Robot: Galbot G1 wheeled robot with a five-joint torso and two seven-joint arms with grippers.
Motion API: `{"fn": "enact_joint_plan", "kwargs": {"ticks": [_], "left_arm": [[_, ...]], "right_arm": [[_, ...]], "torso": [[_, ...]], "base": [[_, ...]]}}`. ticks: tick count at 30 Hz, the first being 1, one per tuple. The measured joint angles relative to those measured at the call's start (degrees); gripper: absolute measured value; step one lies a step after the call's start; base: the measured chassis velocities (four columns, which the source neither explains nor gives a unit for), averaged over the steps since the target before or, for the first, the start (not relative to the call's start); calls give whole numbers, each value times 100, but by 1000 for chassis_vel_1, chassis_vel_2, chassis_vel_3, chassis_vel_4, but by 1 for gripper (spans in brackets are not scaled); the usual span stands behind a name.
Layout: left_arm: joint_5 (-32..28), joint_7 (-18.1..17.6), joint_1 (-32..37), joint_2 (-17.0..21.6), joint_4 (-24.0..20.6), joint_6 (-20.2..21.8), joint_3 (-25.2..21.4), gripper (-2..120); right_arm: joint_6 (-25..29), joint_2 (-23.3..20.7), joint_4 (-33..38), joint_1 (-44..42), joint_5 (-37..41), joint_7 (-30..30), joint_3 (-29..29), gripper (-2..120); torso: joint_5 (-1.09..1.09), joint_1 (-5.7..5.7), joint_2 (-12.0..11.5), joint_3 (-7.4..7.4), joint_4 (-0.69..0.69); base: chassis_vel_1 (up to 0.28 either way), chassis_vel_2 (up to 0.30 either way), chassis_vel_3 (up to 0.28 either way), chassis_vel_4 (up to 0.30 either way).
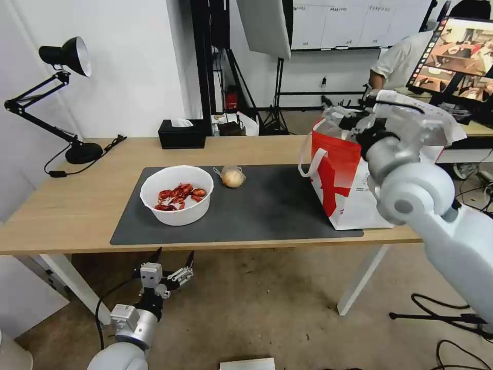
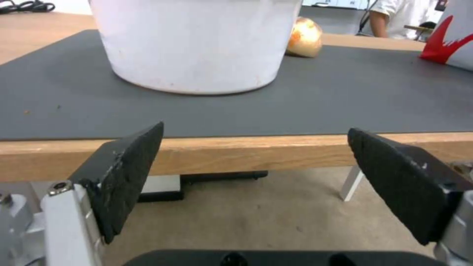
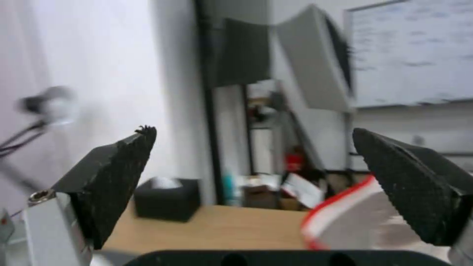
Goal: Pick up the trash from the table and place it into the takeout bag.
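Note:
On the dark mat (image 1: 272, 205) of the table (image 1: 61, 205) stands a white round bowl (image 1: 177, 195) of red crayfish shells. Just to the right of it lies a small knotted clear bag with a yellowish lump (image 1: 232, 177). The red-and-white takeout bag (image 1: 339, 180) stands at the mat's right end. My left gripper (image 1: 174, 253) hangs open below the table's front edge, facing the bowl (image 2: 197, 44) with nothing between its fingers. My right arm (image 1: 411, 154) reaches over the takeout bag's top; its gripper (image 3: 252, 133) is open and empty just above the bag's red rim (image 3: 340, 207).
A black tissue box (image 1: 181, 133) sits at the table's back edge and a black desk lamp (image 1: 77, 149) at the back left. To the right are a monitor (image 1: 462, 51) and another desk. Cables lie on the floor at the right.

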Motion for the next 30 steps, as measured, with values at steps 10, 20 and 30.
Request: {"fn": "enact_joint_plan", "kwargs": {"ticks": [10, 20, 30], "left_arm": [[12, 24, -61, -68, 48, -34, 37, 100], [20, 33, -39, -64, 66, -62, 8, 100], [35, 41, -28, -90, 99, -125, -9, 100]], "right_arm": [[526, -29, 677, -1905, -1187, -707, 582, 100], [1059, 522, 726, -3710, -2668, -680, 831, 100], [1673, 1499, 462, -5462, -4407, -106, 841, 100]], "torso": [[-1, 0, 0, 0, 0], [-1, 0, 0, 0, 0], [-1, 0, 0, 0, 0]], "base": [[0, 0, 0, 0], [0, 0, 0, 0], [0, 0, 0, 0]]}}
